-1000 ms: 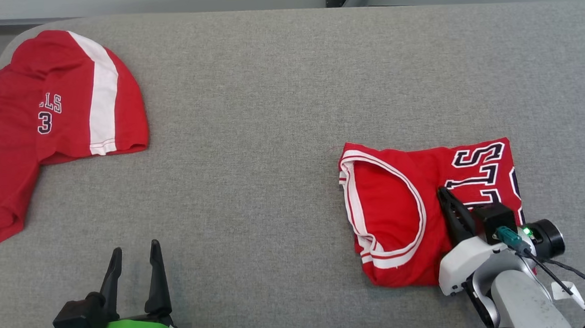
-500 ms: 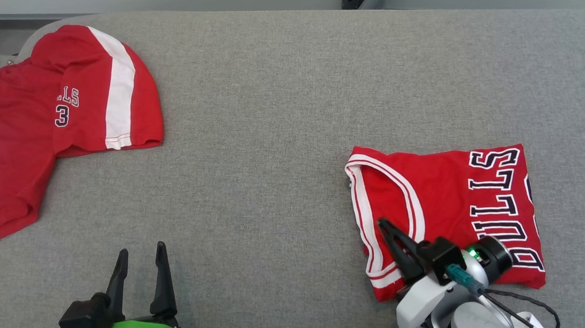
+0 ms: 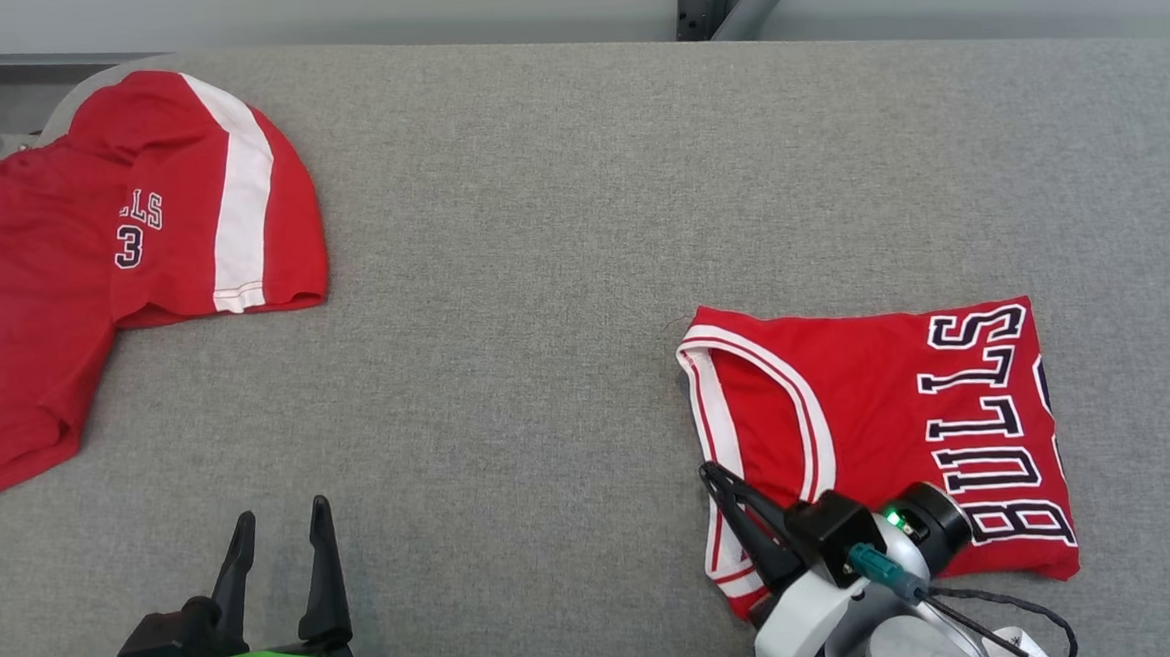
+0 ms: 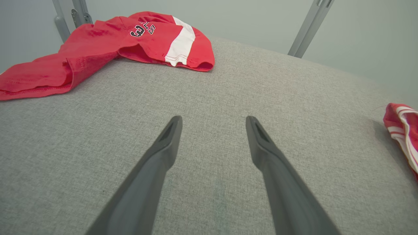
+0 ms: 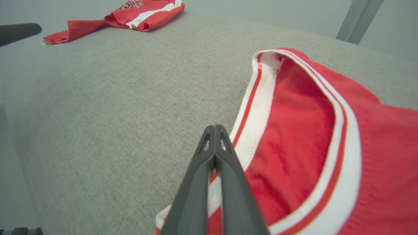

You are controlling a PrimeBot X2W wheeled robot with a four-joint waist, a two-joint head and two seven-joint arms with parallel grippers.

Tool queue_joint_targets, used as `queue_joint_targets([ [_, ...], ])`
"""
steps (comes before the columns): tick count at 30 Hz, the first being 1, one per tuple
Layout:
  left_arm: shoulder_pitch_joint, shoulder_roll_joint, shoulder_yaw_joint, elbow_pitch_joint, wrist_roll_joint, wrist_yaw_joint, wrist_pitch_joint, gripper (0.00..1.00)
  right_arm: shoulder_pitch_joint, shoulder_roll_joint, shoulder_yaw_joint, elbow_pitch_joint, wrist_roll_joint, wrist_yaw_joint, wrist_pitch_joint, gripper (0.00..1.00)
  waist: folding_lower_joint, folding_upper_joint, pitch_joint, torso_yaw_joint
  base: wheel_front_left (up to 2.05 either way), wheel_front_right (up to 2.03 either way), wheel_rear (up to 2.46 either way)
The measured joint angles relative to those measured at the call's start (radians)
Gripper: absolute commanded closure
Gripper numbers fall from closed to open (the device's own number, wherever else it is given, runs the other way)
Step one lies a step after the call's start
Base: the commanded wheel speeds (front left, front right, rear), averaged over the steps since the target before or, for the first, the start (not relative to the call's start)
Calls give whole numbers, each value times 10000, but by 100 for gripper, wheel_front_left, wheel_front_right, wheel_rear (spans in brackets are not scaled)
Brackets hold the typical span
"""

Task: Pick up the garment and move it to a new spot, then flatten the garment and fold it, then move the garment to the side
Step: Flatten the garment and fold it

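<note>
We begin at the right gripper (image 3: 710, 470), low and right of centre in the head view. Its two dark fingers are pressed together into a single point, and nothing shows between them. In the right wrist view this gripper (image 5: 215, 129) rises from the bottom edge with its tip over the white and red trim of the folded jersey (image 3: 881, 433). We cannot tell whether the tip touches the cloth or hangs just above it.

The folded jersey lies flat in the lower right of the head view as a rough rectangle. A curved band of white trim crosses its left half, and the word BULLS runs down its right side. One trimmed corner of it shows at the right edge of the left wrist view.

The left gripper (image 3: 282, 513) sits at the lower left of the head view. Its fingers stand wide apart with nothing between them, over the bare grey table (image 3: 539, 221).

In the upper left of the head view lies a rumpled red shirt (image 3: 90, 254) with a white stripe and a number 3. It is well apart from the folded jersey and runs off the left edge of the frame.
</note>
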Motion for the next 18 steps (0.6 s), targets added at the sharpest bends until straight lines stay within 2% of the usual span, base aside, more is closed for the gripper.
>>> queue_joint_targets([
  [5, 32, -2, 111, -128, -15, 21, -2, 0, 50, 6, -403, -840, 35, 0, 0, 100, 0, 0, -102, -106, 0, 0, 0],
  [6, 55, 0, 157, -184, -31, 33, -2, 0, 131, 0, -602, -1124, 15, 0, 0, 93, 0, 0, -147, -133, 0, 0, 0],
  [7, 101, 0, 194, -219, -35, 38, -2, 0, 261, -2, -825, -1415, -71, 0, 0, 54, 0, 0, -196, -162, 0, 0, 0],
  [8, 161, 0, 226, -238, -35, 67, 0, 0, 410, 2, -1070, -1708, -205, 0, 0, 6, 0, 0, -250, -194, 0, 0, 0],
  [9, 211, -2, 268, -245, -33, 75, 0, 0, 576, -2, -1317, -2010, -309, 0, 0, 0, 0, 0, -307, -233, 0, 0, 0],
  [12, 334, 0, 374, -251, -23, 86, 0, 0, 1112, -2, -2119, -2675, -562, 0, 0, 0, 0, 0, -493, -358, 0, 0, 0],
  [13, 414, 0, 424, -247, 4, 88, -2, 0, 1523, -8, -2690, -2938, -577, 0, 0, 0, 0, 0, -644, -439, 0, 0, 0],
  [18, 837, 0, 437, -188, 148, 86, 0, 0, 2459, -130, -4360, -3210, -606, 0, 0, 0, 0, 1, -1138, -629, 0, 0, 0],
])
